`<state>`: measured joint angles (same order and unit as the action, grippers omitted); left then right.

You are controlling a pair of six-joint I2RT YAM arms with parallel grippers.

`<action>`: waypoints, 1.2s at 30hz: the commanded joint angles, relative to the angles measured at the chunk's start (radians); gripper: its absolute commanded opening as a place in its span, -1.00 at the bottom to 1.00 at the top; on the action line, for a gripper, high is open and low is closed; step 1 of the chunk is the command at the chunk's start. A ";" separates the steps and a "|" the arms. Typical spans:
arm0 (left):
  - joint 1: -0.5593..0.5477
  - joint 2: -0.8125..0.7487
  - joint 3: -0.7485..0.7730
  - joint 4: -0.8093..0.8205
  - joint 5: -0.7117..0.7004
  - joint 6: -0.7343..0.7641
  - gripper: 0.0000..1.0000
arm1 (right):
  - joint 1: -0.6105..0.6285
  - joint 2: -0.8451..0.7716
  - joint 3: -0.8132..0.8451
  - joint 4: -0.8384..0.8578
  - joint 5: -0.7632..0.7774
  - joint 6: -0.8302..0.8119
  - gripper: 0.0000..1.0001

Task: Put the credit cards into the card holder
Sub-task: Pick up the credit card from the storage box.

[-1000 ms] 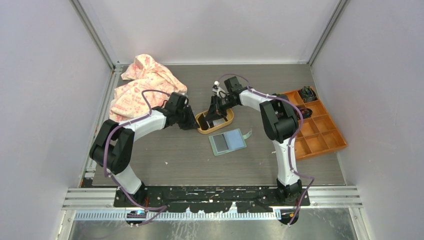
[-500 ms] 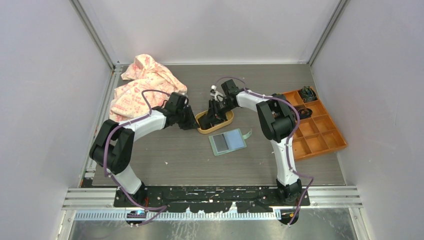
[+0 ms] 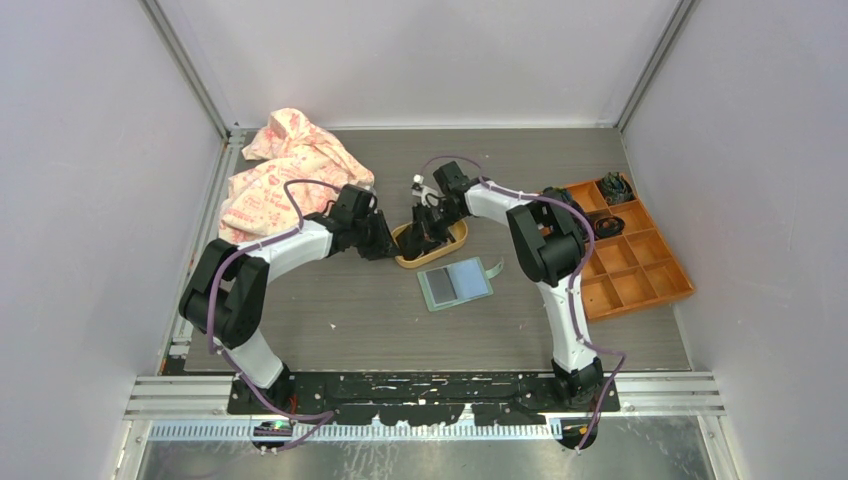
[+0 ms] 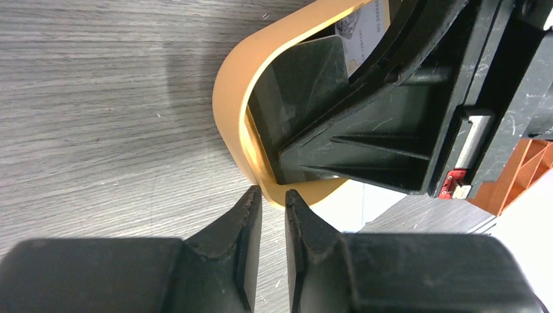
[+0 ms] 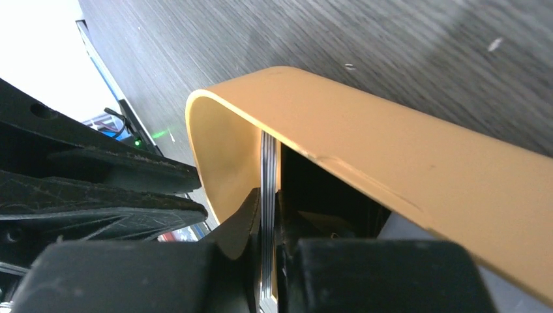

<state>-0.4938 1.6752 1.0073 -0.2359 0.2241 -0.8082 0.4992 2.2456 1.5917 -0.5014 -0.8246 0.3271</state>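
The credit cards lie in the yellow-orange oval tray point(image 3: 432, 262). My right gripper point(image 3: 420, 232) reaches into the tray and is shut on a thin stack of cards point(image 5: 267, 169), seen edge-on between its fingers in the right wrist view. The left wrist view shows a black card point(image 4: 306, 78) and a white card point(image 4: 362, 26) inside the tray point(image 4: 228, 111). My left gripper point(image 4: 270, 195) is slightly open and empty, its tips against the tray's left end point(image 3: 393, 243). The sage-green card holder point(image 3: 455, 283) lies open on the table just in front of the tray.
A crumpled pink patterned cloth point(image 3: 290, 175) lies at the back left. An orange compartment box point(image 3: 630, 255) stands at the right. The card holder's strap point(image 3: 493, 268) sticks out to its right.
My right gripper has moved left and down, deeper into the tray, and the card it showed is now hidden between its fingers. The left arm has not moved.
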 commanded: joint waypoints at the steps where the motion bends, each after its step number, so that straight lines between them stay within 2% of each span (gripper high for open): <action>1: -0.002 -0.023 0.016 0.044 0.023 -0.002 -0.54 | -0.026 -0.043 0.037 -0.009 -0.005 -0.010 -0.81; 10: 0.004 -0.119 0.005 0.041 0.017 0.005 -0.22 | -0.088 -0.065 0.008 0.048 -0.086 0.058 -0.85; 14: 0.012 -0.183 -0.018 0.050 0.018 0.020 -0.13 | -0.092 -0.059 0.008 0.048 -0.106 0.058 -0.67; 16: 0.016 -0.224 -0.045 0.066 0.017 0.024 -0.11 | -0.091 -0.053 0.008 0.048 -0.107 0.060 -0.53; 18: 0.020 -0.262 -0.070 0.083 0.017 0.023 -0.09 | -0.092 -0.046 0.009 0.049 -0.109 0.065 -0.48; 36: 0.043 -0.584 -0.368 0.199 0.063 -0.001 -0.01 | -0.134 -0.067 0.005 0.054 -0.115 0.086 -0.44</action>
<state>-0.4614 1.1778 0.6819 -0.1417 0.2626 -0.8062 0.3843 2.2452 1.5909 -0.4713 -0.9154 0.3996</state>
